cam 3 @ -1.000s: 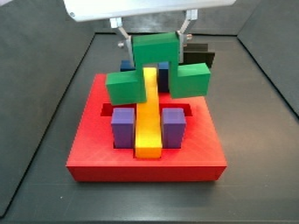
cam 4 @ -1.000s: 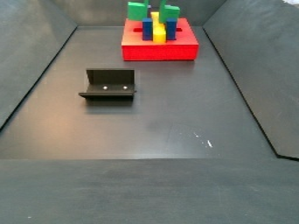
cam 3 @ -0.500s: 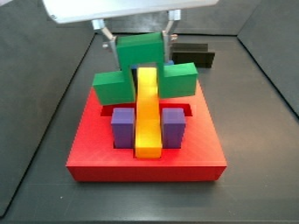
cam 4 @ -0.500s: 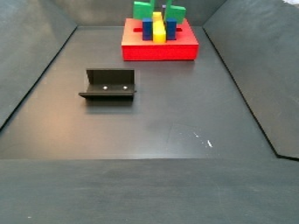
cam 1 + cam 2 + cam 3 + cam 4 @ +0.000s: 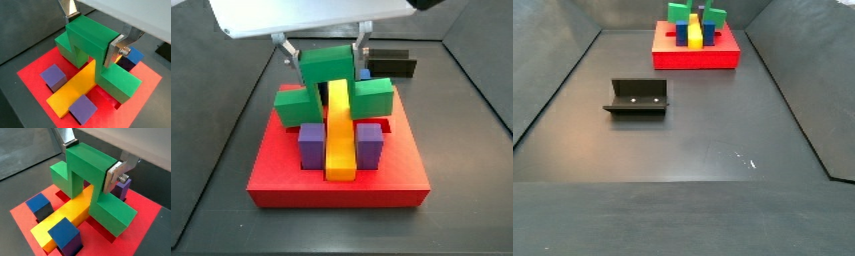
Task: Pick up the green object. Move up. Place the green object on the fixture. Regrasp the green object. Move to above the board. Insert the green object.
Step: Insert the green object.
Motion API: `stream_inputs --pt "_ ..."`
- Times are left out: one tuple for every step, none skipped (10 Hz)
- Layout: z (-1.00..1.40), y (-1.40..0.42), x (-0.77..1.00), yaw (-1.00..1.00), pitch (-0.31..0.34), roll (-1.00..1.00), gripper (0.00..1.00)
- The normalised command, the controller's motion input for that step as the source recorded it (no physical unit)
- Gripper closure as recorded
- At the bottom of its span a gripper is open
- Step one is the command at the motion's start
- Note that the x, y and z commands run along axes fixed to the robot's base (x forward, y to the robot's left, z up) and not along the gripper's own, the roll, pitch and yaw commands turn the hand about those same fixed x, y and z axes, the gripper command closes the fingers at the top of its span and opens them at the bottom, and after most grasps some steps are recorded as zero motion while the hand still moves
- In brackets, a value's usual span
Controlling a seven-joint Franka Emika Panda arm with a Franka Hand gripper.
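Gripper (image 5: 326, 52) above the board (image 5: 339, 181), fingers (image 5: 119, 46) clamped on the raised centre of the green object (image 5: 329, 80). Object straddling the yellow bar (image 5: 339, 140), arms hanging down either side, low over the red surface; whether touching, cannot tell. Purple blocks (image 5: 311, 143) flanking the bar nearer the front. Fixture (image 5: 637, 97) on the floor, well apart from the board.
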Motion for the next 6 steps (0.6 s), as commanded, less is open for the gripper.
stream_inputs --pt "-0.18 0.0 0.02 0.04 -0.079 0.06 1.0" --pt "-0.11 0.0 0.07 0.05 -0.064 0.01 1.0" --pt "-0.02 0.0 0.22 0.08 0.0 0.0 1.0" --pt "0.0 0.11 0.27 0.09 0.0 -0.03 1.0" --pt "0.0 0.09 0.14 0.09 0.0 -0.05 1.0" --pt "0.0 0.05 0.08 0.15 0.0 -0.04 1.0"
